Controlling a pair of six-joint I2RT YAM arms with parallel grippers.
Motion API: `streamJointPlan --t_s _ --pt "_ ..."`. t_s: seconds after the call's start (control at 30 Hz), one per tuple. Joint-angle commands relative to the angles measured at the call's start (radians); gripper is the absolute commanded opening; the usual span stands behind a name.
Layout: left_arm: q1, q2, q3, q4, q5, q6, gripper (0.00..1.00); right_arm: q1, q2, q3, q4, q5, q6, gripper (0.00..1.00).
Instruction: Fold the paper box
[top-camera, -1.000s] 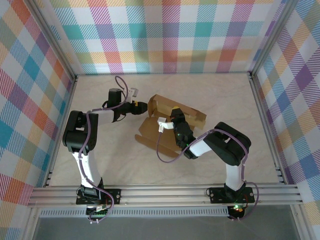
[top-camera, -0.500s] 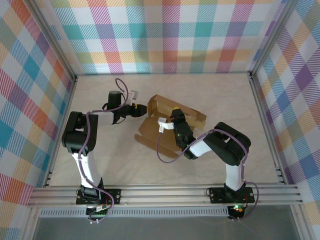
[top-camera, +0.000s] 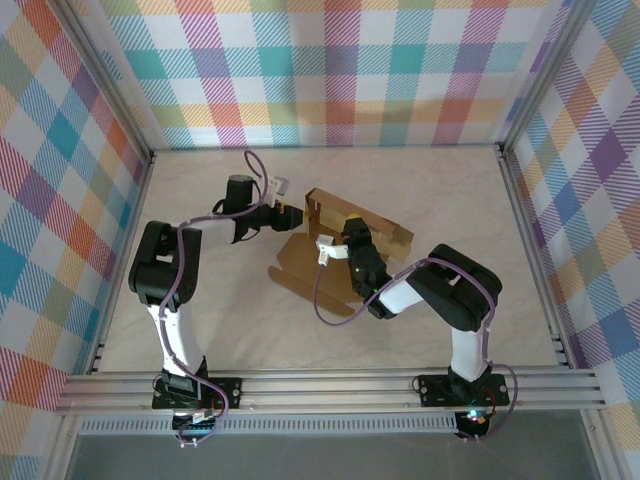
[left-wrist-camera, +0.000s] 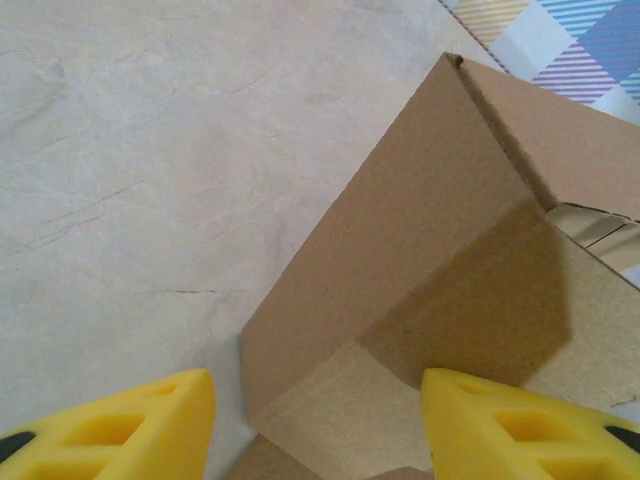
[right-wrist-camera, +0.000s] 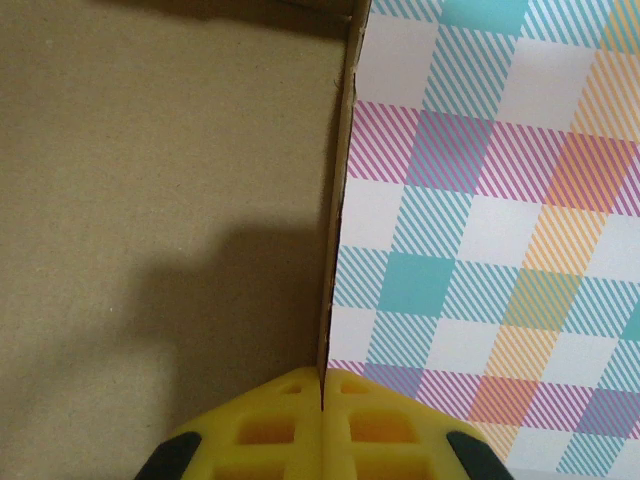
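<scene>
The paper box (top-camera: 300, 260) is brown cardboard, partly raised, lying mid-table with a flat flap toward the front. My left gripper (top-camera: 294, 212) is at the box's left end. In the left wrist view it (left-wrist-camera: 318, 425) stands open, its yellow fingers (left-wrist-camera: 130, 425) on either side of a cardboard corner (left-wrist-camera: 400, 260). The left finger is clear of the cardboard. My right gripper (top-camera: 352, 231) is over the middle of the box. It (right-wrist-camera: 323, 405) is shut on the thin edge of an upright cardboard wall (right-wrist-camera: 335, 200).
A pale marbled tabletop (top-camera: 220, 320) surrounds the box, with free room at the front and on the left. Checked fabric walls (top-camera: 340, 70) and aluminium rails (top-camera: 330, 385) enclose the cell. Purple cables loop off both arms.
My left gripper has moved right, up to the box's left end, and its jaws have narrowed. The right gripper and the wall it holds have not moved.
</scene>
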Motion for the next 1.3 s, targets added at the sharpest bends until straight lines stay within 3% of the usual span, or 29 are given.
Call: streamJointPlan --t_s 0.0,0.4,0.63,0.8,1.03,1.27 --pt "-0.029 0.026 0.037 -0.018 0.010 0.004 0.55 0.016 -0.005 0.019 0.014 0.003 0.013 0.00" --pt "-0.051 0.061 0.056 0.015 -0.033 -0.064 0.47 0.028 -0.003 0.045 -0.016 0.000 0.024 0.00" --pt "-0.081 0.055 0.041 0.066 -0.131 -0.139 0.44 0.033 -0.013 0.046 -0.048 0.005 0.059 0.00" --pt "-0.107 0.043 0.012 0.129 -0.202 -0.104 0.48 0.033 -0.052 0.044 -0.161 0.004 0.137 0.00" --pt "-0.126 0.050 0.011 0.166 -0.250 -0.065 0.54 0.033 -0.149 0.053 -0.455 -0.015 0.317 0.00" --pt "-0.130 0.065 0.029 0.176 -0.243 -0.074 0.48 0.033 -0.175 0.062 -0.568 -0.026 0.377 0.00"
